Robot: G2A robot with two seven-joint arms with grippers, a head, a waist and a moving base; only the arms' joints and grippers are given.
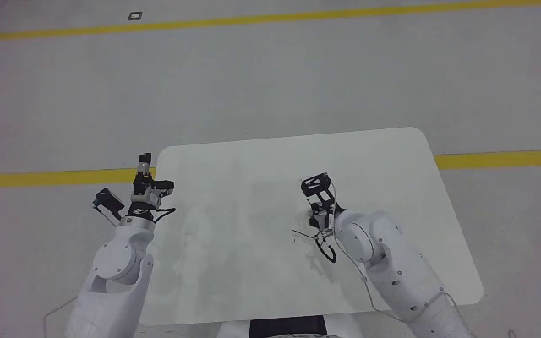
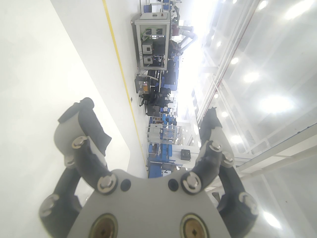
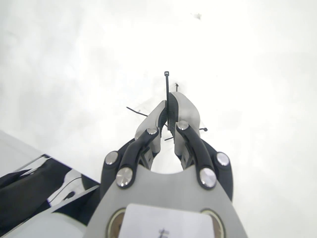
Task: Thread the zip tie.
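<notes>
Grip on zip tie (image 3: 167,85), over the white table (image 1: 380,169), right of centre in the top view.
Pinching the black strap in the narrowly closed right gripper (image 3: 169,99), head end poking out beyond the fingertips toward mid-frame of the right wrist view. Leaving loose ties (image 3: 135,111) lying flat just beside. Holding the left gripper (image 2: 147,108) wide, nothing in it, at the table's left edge, well apart from the tie.
</notes>
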